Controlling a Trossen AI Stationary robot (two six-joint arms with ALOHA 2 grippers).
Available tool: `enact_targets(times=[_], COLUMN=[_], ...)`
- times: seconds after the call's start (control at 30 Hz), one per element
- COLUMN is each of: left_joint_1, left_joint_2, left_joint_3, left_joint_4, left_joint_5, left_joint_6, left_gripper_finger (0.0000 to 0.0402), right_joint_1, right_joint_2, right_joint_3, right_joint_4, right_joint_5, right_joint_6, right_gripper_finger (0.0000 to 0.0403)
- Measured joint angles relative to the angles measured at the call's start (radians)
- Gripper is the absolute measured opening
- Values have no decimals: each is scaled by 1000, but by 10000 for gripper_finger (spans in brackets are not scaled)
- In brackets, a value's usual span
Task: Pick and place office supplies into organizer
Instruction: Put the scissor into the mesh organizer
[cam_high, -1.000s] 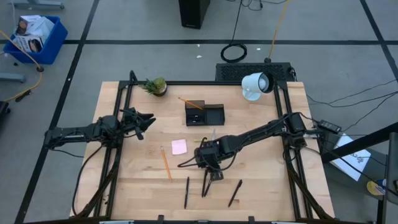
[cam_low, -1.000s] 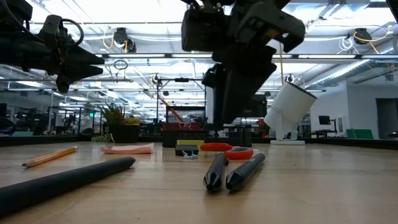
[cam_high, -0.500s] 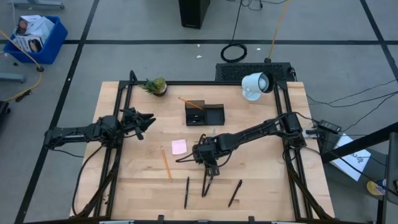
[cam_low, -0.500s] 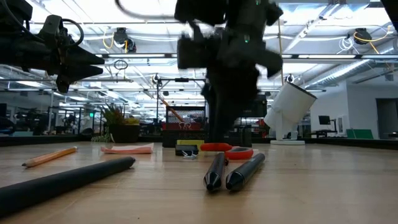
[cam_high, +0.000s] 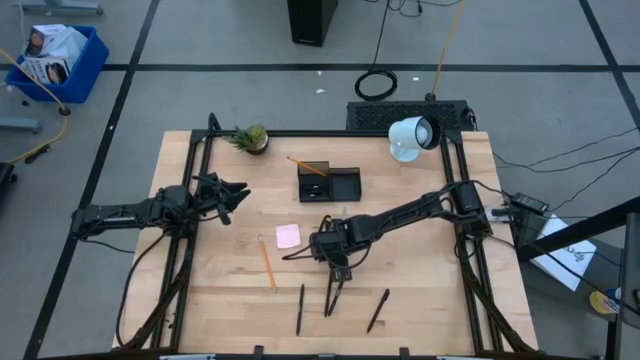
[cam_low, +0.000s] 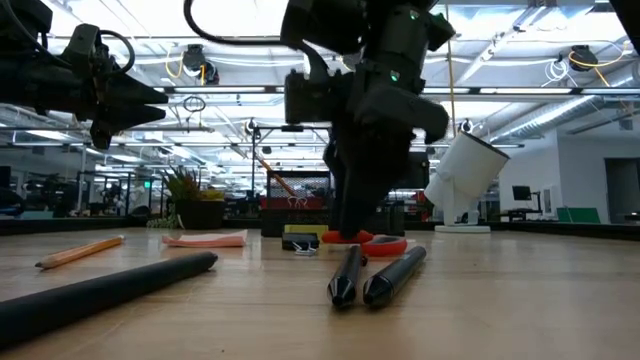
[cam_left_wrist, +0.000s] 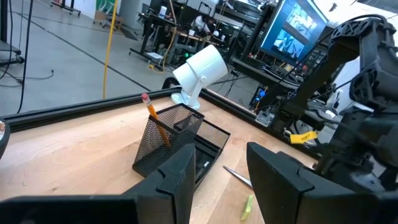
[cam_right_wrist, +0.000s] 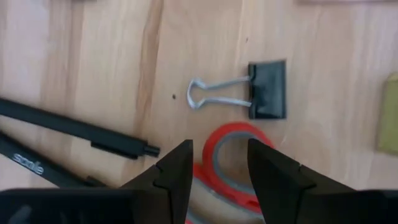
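My right gripper (cam_high: 338, 268) is open and low over the table's middle. In the right wrist view (cam_right_wrist: 219, 180) its fingers stand on either side of the red scissors handle (cam_right_wrist: 233, 163), and I cannot tell if they touch it. The handle also shows in the low view (cam_low: 378, 242). A black binder clip (cam_right_wrist: 267, 90) lies just beyond the handle. Black pens (cam_right_wrist: 74, 129) lie beside it. The black organizer (cam_high: 328, 183) stands farther back, with a pencil (cam_left_wrist: 155, 121) in its cup. My left gripper (cam_high: 235, 195) waits open above the table's left side.
A pink sticky pad (cam_high: 288, 236) and an orange pencil (cam_high: 267, 262) lie left of my right gripper. Black pens (cam_high: 300, 308) (cam_high: 378, 310) lie near the front edge. A potted plant (cam_high: 252, 137) and a white lamp-like device (cam_high: 412, 137) stand at the far edge.
My right gripper has gone down toward the red scissors handle and a little toward the table's left edge. The things on the table have stayed where they were.
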Motion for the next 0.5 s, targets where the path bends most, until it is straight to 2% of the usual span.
enact_targets(times=[0.33,0.5], left_joint_1=[0,0], left_joint_2=[0,0], left_joint_3=[0,0], left_joint_4=[0,0], left_joint_5=[0,0], left_joint_6=[0,0], left_gripper_finger=[147,147], right_joint_1=[0,0], right_joint_2=[-2,-3], right_joint_3=[-61,-76], right_joint_4=[55,94], right_joint_5=[-3,-4], right_joint_6=[26,25], right_gripper_finger=[138,98])
